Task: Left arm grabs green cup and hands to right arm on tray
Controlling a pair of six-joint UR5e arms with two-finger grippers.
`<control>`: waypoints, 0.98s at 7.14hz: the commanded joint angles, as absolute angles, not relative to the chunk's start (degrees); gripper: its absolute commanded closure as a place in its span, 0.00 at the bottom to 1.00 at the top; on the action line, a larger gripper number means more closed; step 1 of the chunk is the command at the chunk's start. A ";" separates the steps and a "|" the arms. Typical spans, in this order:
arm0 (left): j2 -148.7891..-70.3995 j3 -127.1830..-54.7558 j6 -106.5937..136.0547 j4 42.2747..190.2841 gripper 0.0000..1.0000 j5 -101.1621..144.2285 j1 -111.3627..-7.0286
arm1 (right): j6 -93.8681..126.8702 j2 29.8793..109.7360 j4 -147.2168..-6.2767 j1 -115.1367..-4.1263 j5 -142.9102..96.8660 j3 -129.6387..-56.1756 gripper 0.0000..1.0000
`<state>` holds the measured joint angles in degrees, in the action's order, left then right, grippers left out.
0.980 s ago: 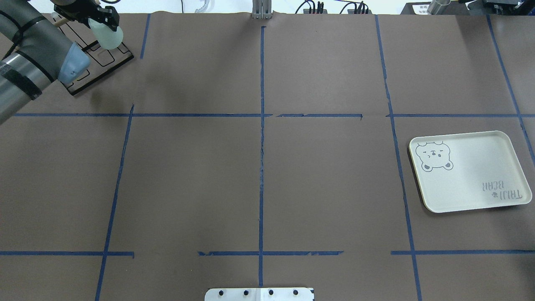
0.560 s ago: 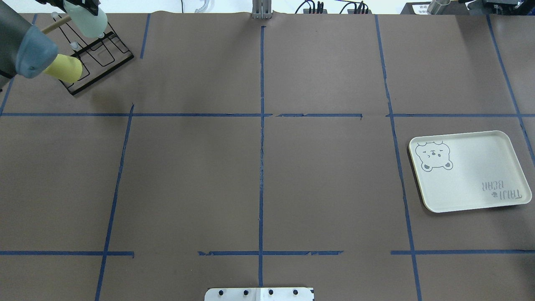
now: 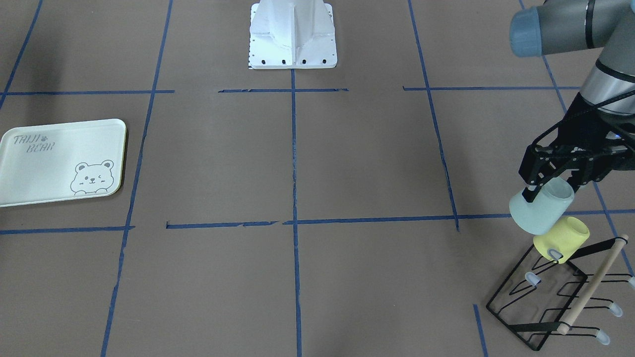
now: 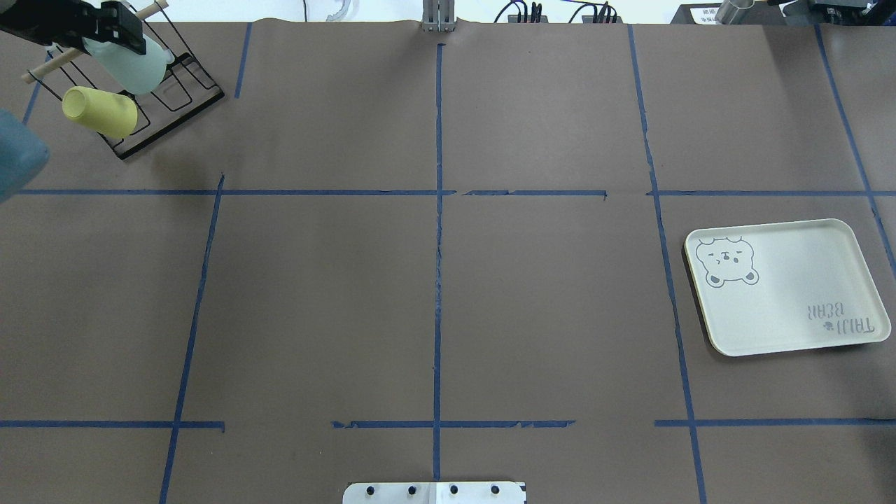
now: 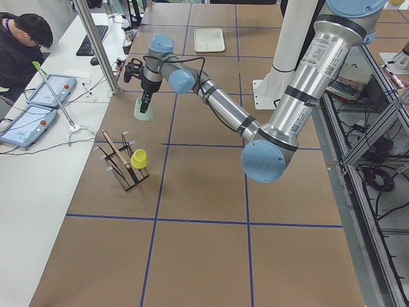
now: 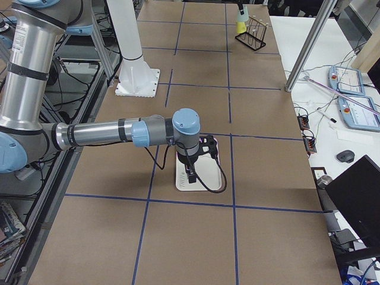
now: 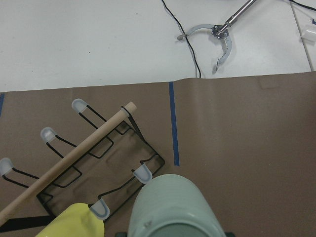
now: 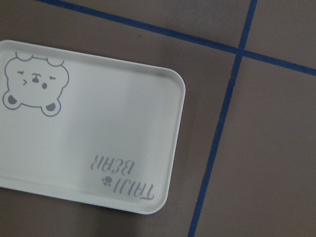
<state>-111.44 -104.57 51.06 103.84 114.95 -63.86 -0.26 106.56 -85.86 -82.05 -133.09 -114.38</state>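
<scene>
While clamped in the left gripper (image 3: 549, 187), the green cup (image 3: 539, 214) hangs tilted above the table (image 4: 315, 294), mouth toward the wrist and base pointing down. One black finger lies on the outer wall by the rim; the other is hidden by the cup, so the grip is closed on the cup wall. The cup sits near the yellow cup (image 3: 560, 240), which rests on a prong of the black wire rack (image 3: 540, 307) with its wooden dowel (image 3: 590, 287). The front view overlaps the two cups and contact cannot be judged there; the left side view shows a gap between them. In the left wrist view the green cup is cut off by the lower edge and the fingers barely show. The left arm (image 5: 223, 109) is largely out of frame overhead. The tray (image 3: 54, 163) lies on the robot's right side of the table, well apart from the cup, its outer edge cropped in the front view. The right arm (image 6: 101, 133) shows only in the right side view, its right gripper (image 6: 191, 169) poised over the tray; that gripper is open.
</scene>
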 commanded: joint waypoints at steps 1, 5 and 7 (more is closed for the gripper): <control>-106.53 -105.73 63.57 116.34 0.88 114.52 -59.96 | 19.31 106.44 -70.48 -74.23 -133.15 -114.35 0.00; -100.91 -108.10 88.86 136.16 0.88 107.07 -46.88 | 62.92 103.20 -35.76 -58.48 -132.19 -113.47 0.00; -100.81 -108.11 103.29 147.08 0.88 102.15 -39.58 | 84.27 98.55 -21.87 -48.49 -123.72 -113.38 0.00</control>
<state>-101.01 -108.06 94.90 140.54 104.69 -43.70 71.46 101.31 -30.57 -54.67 -128.92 -113.50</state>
